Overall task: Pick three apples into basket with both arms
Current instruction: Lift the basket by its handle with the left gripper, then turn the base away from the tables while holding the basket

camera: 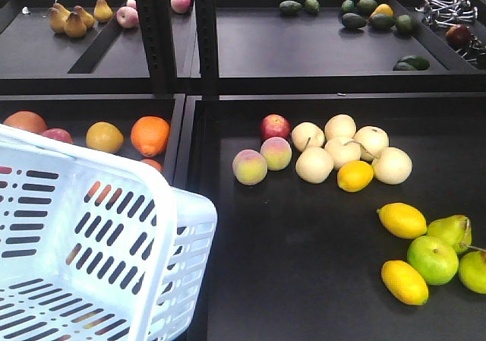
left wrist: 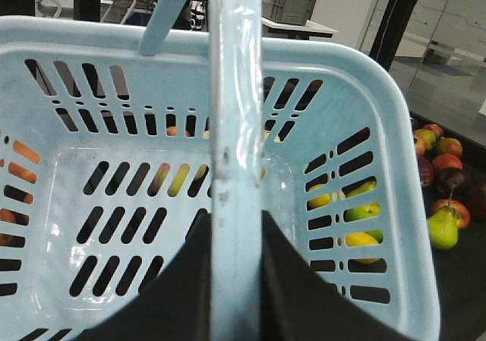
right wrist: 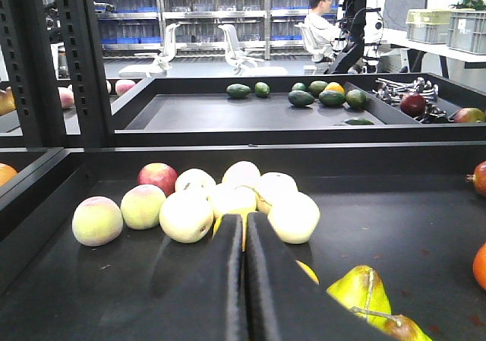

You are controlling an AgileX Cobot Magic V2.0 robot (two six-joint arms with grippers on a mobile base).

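The pale blue basket (camera: 91,235) hangs tilted at the front left, over the tray edge. My left gripper (left wrist: 236,223) is shut on its handle (left wrist: 235,113), with one black finger on each side of the bar. Nothing lies inside the basket (left wrist: 68,181). Several dark red apples (left wrist: 446,164) lie beyond its right wall. One red apple (camera: 275,126) sits at the back of the fruit cluster and shows as the apple (right wrist: 158,178) in the right wrist view. My right gripper (right wrist: 244,227) is shut and empty, low over the tray, pointing at the pale fruits. Neither arm shows in the front view.
Two peaches (camera: 262,160), pale pears (camera: 345,149) and a lemon (camera: 355,175) crowd around the red apple. More lemons (camera: 402,219) and green fruit (camera: 433,259) lie front right. Oranges (camera: 149,134) and other fruit lie in the left tray. A black post (camera: 156,33) divides the shelves.
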